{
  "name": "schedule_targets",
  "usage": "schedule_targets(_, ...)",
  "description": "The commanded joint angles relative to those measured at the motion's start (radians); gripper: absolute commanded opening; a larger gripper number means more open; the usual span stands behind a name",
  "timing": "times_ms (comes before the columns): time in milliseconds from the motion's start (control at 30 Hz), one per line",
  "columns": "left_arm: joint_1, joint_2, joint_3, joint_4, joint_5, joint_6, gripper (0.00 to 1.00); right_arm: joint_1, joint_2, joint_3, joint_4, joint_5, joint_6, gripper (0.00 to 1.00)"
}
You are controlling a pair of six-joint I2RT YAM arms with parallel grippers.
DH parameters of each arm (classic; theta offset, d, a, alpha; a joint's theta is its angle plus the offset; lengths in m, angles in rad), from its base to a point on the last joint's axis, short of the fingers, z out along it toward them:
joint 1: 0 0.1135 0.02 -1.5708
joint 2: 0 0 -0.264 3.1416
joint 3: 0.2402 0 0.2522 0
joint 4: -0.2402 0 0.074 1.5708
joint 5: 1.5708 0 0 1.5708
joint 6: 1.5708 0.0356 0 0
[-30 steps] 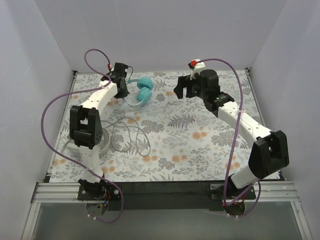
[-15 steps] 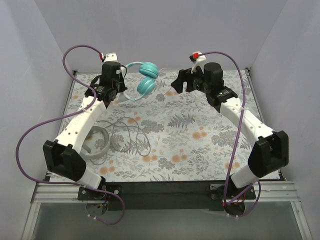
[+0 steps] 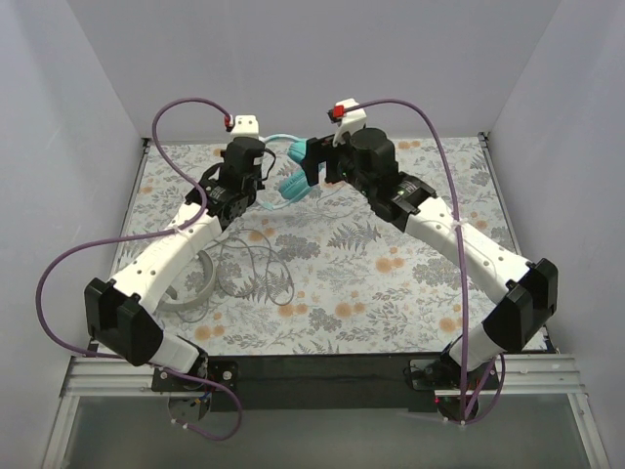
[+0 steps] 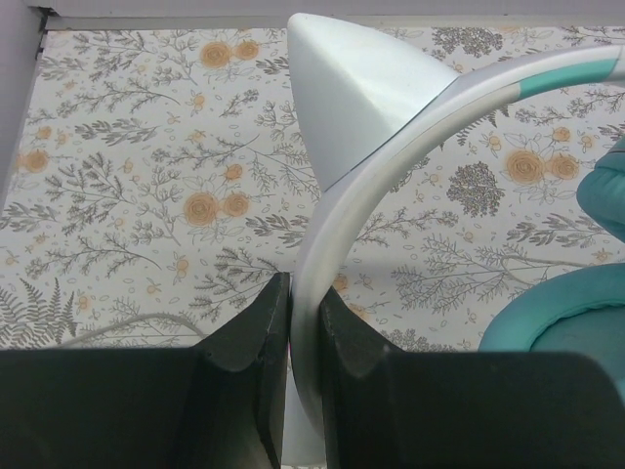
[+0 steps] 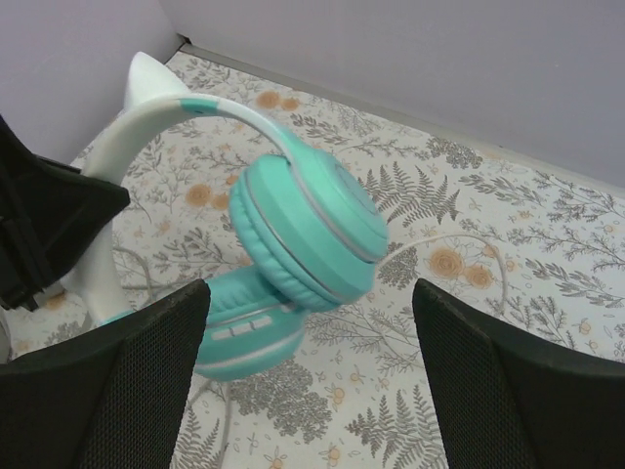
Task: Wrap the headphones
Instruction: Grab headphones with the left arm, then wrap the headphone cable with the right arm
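The teal headphones (image 3: 291, 186) hang in the air at the back middle of the table. My left gripper (image 3: 262, 178) is shut on their pale headband (image 4: 337, 239), which has a pointed ear on top. The teal ear cups (image 5: 303, 234) hang in front of my right gripper (image 5: 308, 391), which is open with the cups just beyond its fingers (image 5: 117, 371). Their thin pale cord (image 5: 459, 242) trails on the mat. The white-grey headphones (image 3: 190, 283) lie at the left under my left arm, their thin grey cable (image 3: 256, 264) looped loosely beside them.
The floral mat (image 3: 391, 283) covers the table. Grey walls (image 3: 312, 59) close off the back and sides. Thick purple robot cables (image 3: 186, 106) arc above both arms.
My left gripper has carried the teal headphones up and to the right. My right gripper has moved left to meet them, and the ear cups now hang just beyond its fingers.
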Motion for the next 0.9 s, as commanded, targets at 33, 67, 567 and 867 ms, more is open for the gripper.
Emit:
schedule_targets(33, -0.049, -0.062, 0.036, 0.078, -0.118, 0.000, 0.00, 0.079, 0.030, 0.054, -0.039, 0.227, 0.003, 0.91)
schedule_targets(67, -0.057, -0.062, 0.035, 0.079, -0.134, -0.001, 0.00, 0.098, 0.034, 0.055, -0.038, 0.246, 0.004, 0.92)
schedule_targets(567, -0.061, -0.080, 0.029, 0.095, -0.254, -0.213, 0.00, 0.126, 0.090, 0.026, -0.130, 0.338, 0.049, 0.91)
schedule_targets(867, -0.060, -0.068, 0.065, 0.104, -0.242, -0.288, 0.00, 0.126, 0.001, -0.109, -0.138, 0.275, 0.098, 0.91)
